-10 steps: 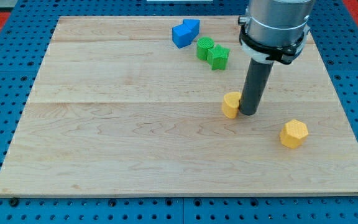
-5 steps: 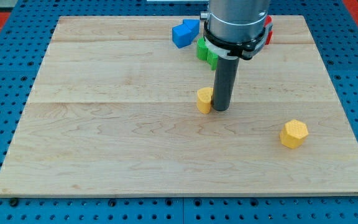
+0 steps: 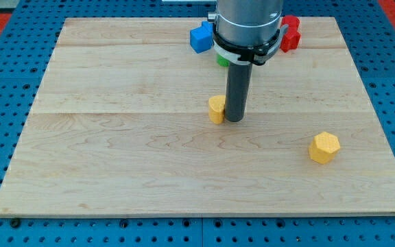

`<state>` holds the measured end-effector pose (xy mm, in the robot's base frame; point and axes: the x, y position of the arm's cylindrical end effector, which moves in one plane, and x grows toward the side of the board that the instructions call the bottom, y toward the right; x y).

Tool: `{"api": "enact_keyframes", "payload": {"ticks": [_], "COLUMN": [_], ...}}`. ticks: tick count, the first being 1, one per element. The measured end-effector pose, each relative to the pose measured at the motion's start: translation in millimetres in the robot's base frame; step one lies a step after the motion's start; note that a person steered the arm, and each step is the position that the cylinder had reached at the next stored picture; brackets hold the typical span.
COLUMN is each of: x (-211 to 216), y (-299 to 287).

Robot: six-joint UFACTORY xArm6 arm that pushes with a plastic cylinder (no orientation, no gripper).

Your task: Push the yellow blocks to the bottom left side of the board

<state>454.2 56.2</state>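
A small yellow block (image 3: pixel 216 109) lies near the middle of the wooden board (image 3: pixel 115 151). My tip (image 3: pixel 235 121) stands right against its right side, touching it. A second yellow block, a hexagon (image 3: pixel 324 147), lies apart at the view's lower right, well to the right of my tip.
A blue block (image 3: pixel 200 37) lies at the view's top, left of the arm. Red blocks (image 3: pixel 291 33) show to the right of the arm. A green block (image 3: pixel 221 60) is mostly hidden behind the arm. A blue pegboard surrounds the board.
My tip has moved to the view's left and pushed the small yellow block leftwards with it. The yellow hexagon has not moved.
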Motion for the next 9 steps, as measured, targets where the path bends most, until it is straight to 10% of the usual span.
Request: {"api": "enact_keyframes", "payload": {"ticks": [3,6,9], "x": [11,-26,6], "y": [-86,-8,-203]}}
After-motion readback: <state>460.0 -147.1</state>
